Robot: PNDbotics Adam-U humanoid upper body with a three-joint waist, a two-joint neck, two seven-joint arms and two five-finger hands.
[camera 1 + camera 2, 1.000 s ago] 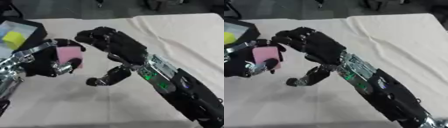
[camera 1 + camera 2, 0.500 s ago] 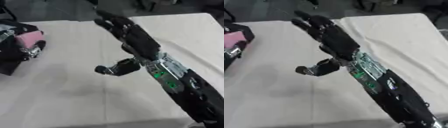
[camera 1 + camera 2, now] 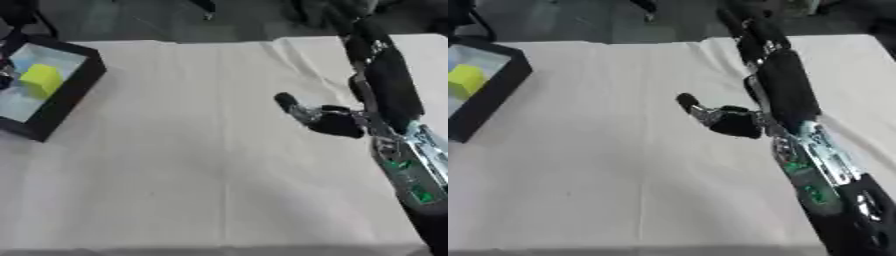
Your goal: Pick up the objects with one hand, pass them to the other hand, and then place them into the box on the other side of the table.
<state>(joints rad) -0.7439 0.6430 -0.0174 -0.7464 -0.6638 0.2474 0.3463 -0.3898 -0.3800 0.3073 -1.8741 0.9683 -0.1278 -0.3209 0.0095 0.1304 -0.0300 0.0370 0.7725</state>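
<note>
A black box (image 3: 80, 84) stands at the table's left edge with a yellow block (image 3: 40, 80) inside it. My right hand (image 3: 785, 90) hovers open over the right half of the table. Its fingers stretch straight toward the far edge and its thumb (image 3: 291, 104) sticks out to the left; it holds nothing. Only a silver sliver of my left hand (image 3: 3, 70) shows at the picture's left border, over the box. The pink block is not in view.
A cream cloth (image 3: 192, 150) with light creases covers the table. The dark floor lies beyond the far edge. My right forearm (image 3: 824, 185) runs down to the lower right corner.
My left hand has carried the pink block leftward over the box and almost out of view. My right hand has drawn away to the right with straight fingers. The view has also shifted.
</note>
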